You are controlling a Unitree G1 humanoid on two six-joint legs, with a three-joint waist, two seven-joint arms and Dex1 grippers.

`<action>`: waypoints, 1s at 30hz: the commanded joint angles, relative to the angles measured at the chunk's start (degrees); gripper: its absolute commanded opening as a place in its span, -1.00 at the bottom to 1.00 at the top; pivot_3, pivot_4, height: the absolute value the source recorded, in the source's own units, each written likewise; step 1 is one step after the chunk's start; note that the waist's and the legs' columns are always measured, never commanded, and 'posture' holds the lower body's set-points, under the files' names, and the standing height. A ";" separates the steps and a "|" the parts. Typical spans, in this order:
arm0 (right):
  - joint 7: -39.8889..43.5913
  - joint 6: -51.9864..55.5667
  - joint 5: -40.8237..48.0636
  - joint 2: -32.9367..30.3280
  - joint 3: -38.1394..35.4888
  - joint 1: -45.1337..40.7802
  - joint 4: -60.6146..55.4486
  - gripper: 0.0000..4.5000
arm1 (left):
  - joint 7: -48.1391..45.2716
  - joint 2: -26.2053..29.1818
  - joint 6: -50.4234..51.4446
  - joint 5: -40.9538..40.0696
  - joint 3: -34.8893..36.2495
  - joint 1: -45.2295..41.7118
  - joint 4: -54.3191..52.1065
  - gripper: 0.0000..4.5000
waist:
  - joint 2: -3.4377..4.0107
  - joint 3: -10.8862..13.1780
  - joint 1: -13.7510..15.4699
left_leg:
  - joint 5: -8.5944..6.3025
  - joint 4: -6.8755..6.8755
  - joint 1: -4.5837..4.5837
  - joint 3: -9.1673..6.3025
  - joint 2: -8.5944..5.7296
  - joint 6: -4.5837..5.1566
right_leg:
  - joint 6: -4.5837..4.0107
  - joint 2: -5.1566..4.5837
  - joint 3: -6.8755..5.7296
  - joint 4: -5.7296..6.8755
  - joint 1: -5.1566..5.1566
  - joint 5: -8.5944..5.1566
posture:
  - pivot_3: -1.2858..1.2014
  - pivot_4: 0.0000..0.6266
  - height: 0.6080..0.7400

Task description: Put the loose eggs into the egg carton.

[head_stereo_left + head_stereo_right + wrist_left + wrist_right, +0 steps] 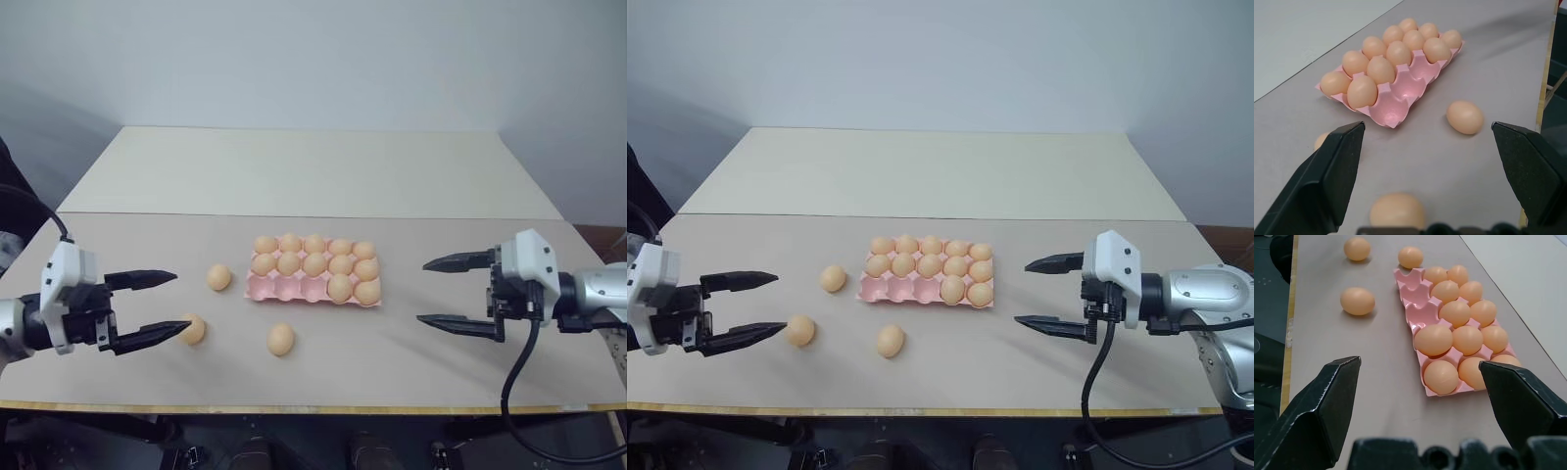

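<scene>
Just past the tips of my left pincer [157, 307], whose two black fingers stand spread wide with nothing between them, lies one smooth light orange-tan oval egg [193, 329], at the lower fingertip; contact cannot be judged. A second loose egg [218, 278] rests slightly beyond the upper fingertip, toward the tray. A third loose egg [280, 339] lies farther out from the left pincer, on the beige tabletop [392, 362], near the front edge of the flat pale pink moulded egg carton [282, 288].

Carton sits between my two pincers, apart from both. Back row and middle row: all five cups filled. Front row: three cups on the left pincer's side bare, two cups on the right pincer's side filled. Count in tray: twelve.

Right pincer [446, 292] hovers beyond the carton's far end, well apart from it, fingers also spread wide and gripping nothing, tips pointing toward the carton.
</scene>
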 commanded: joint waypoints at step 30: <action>-2.00 -0.65 1.83 0.00 -2.14 0.71 -3.72 0.99 | -6.87 1.47 -16.85 14.31 -17.44 -10.80 10.75 1.00 | 0.02 0.01 0.86 | 0.00 0.01 -0.06 -0.02 0.01 0.01 | 0.01 0.02 -0.01 0.00 -0.03 0.01 | 0.03 -0.52 1.00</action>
